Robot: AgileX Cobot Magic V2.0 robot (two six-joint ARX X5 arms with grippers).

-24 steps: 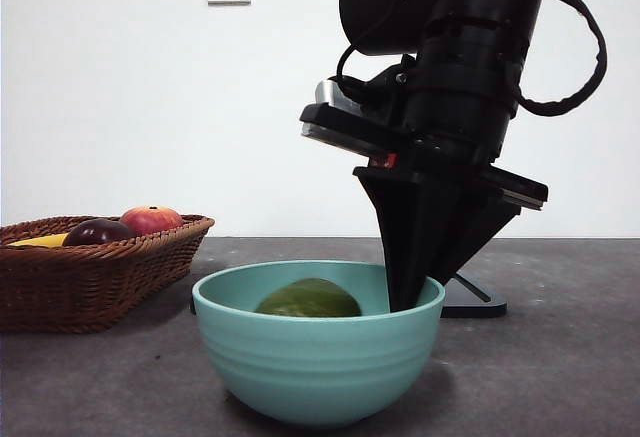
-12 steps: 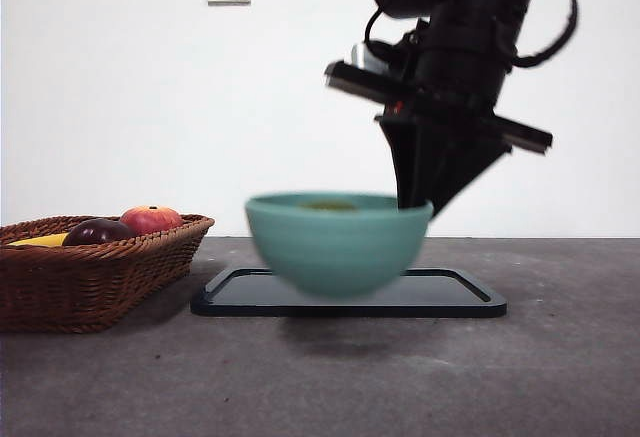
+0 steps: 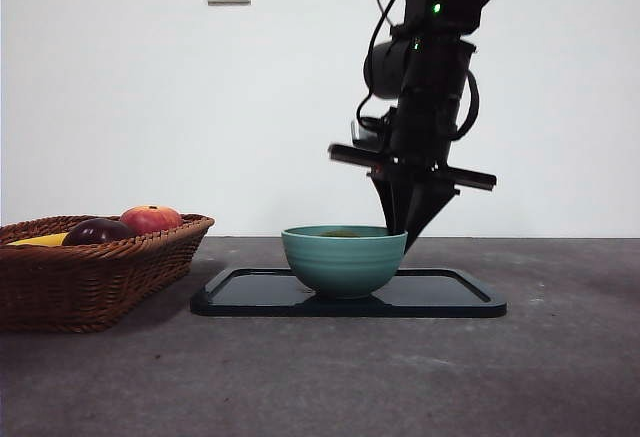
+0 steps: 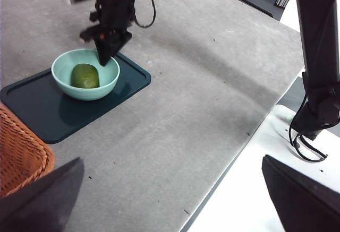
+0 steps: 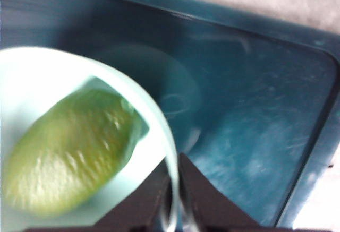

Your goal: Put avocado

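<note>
The dull green avocado (image 4: 85, 76) lies inside a teal bowl (image 3: 343, 260) that stands on the dark tray (image 3: 450, 297). In the front view only the avocado's top (image 3: 342, 232) shows above the rim. My right gripper (image 3: 403, 227) comes down from above and is shut on the bowl's right rim, one jaw inside and one outside. The right wrist view shows the avocado (image 5: 69, 152), the pinched bowl rim (image 5: 154, 120) and the right gripper (image 5: 174, 200) close up. My left gripper (image 4: 171, 160) is open and empty, high above the table, far from the bowl.
A wicker basket (image 3: 90, 267) stands at the left with a dark purple fruit (image 3: 98, 231), a red-orange fruit (image 3: 150, 219) and something yellow (image 3: 40, 241). The basket's edge also shows in the left wrist view (image 4: 21, 147). The table edge runs near the left arm.
My right gripper has carried the bowl with the avocado away from the camera, lifting it and then setting it down on the tray. It still holds the rim.
</note>
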